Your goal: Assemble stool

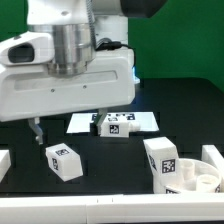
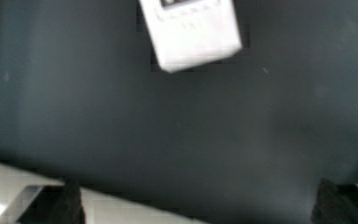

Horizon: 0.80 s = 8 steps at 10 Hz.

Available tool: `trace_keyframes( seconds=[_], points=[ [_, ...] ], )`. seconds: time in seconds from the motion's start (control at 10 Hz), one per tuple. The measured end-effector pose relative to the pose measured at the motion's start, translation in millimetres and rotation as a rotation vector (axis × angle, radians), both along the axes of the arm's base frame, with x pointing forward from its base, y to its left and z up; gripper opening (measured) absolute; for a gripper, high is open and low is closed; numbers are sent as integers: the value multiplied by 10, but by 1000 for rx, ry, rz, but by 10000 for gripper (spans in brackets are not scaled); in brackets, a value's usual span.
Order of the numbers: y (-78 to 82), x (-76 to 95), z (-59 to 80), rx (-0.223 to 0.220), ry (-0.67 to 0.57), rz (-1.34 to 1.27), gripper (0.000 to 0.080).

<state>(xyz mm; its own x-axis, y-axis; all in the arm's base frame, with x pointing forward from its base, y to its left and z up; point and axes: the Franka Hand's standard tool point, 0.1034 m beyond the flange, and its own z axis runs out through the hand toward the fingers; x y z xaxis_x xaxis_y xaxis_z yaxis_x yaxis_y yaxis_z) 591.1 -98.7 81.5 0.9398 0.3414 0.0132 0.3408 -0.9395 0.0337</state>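
Note:
The round socketed seat disc [image 1: 198,181] lies at the front of the exterior view's right. One chunky white tagged leg [image 1: 163,159] stands on it, and another leg [image 1: 64,160] lies at front left. My gripper [image 1: 68,126] hangs open and empty above the table, behind that left leg. In the wrist view my gripper [image 2: 202,206] has its dark fingers [image 2: 51,205] wide apart with only black table between them. A blurred white block [image 2: 195,32], apparently a leg, lies well ahead of them.
The marker board [image 1: 86,124] lies at mid-table with a small lone tagged block [image 1: 117,125] on it. White parts show at the left edge [image 1: 3,164] and right edge [image 1: 212,156]. A pale strip [image 2: 7,185] runs by one finger in the wrist view.

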Motion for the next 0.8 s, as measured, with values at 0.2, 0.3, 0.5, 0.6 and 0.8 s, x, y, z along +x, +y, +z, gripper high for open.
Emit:
trace_keyframes(
  seconds=[0.2,0.3,0.5,0.6,0.8],
  points=[
    [13,-12,-5,0,15,-12,649],
    [51,-83,-31,-9,109,-31,649],
    [50,-181,-133,-21,350,-177,649],
    [85,-148,-141,-51,437,-200,649],
    [120,-218,-167,-67,578,-196,649]
  ],
)
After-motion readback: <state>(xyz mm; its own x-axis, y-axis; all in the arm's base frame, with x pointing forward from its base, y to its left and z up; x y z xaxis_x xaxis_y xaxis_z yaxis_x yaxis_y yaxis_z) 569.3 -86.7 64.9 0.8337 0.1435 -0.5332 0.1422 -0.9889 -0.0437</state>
